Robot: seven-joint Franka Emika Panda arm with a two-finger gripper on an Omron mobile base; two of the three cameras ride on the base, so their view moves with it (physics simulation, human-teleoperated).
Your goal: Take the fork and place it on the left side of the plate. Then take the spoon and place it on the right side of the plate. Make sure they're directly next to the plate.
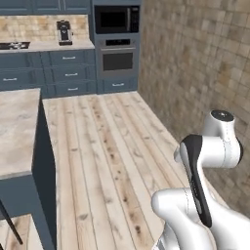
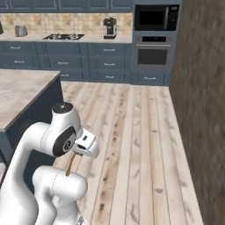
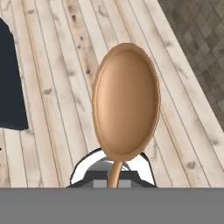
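One wooden spoon is held by the end effector, its thin handle clamped between the fingers and its round bowl raised toward 12 o'clock in the hand view, above the plank floor. In the right base view, the handle (a thin brown stick) is seen hanging toward 6 o'clock beneath the hand, beside the marble tabletop.
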